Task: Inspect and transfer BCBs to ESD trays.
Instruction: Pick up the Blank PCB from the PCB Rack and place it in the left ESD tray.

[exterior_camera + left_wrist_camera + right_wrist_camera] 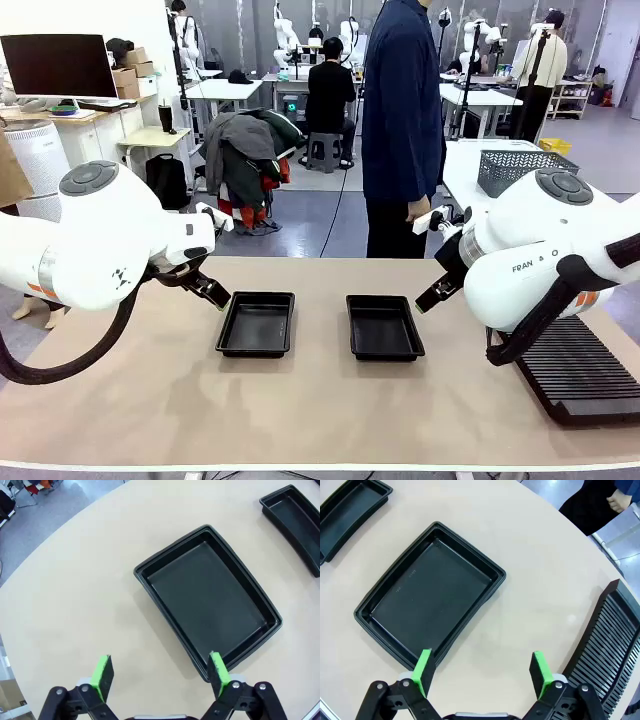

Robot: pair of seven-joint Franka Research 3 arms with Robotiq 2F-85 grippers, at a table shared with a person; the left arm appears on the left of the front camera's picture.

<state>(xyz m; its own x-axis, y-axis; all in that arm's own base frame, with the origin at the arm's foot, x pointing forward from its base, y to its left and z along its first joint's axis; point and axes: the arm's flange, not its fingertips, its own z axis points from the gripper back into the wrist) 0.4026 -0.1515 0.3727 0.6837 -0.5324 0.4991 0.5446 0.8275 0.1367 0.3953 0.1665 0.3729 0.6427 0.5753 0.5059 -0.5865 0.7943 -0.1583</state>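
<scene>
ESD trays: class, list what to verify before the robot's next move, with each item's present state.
1. Left shallow black rectangular plastic tray empty: ok.
2. Right shallow black rectangular plastic tray empty: ok.
3. Trays apart on the beige table: ok.
4. Left fingers open, holding nothing: ok.
5. Right fingers open, holding nothing: ok.
6. Person's hand away from the trays: ok.

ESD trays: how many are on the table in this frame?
2. The left tray lies left of the table's middle, near the left gripper; the right tray lies right of middle, near the right gripper. Both are empty; none looks hidden.
</scene>
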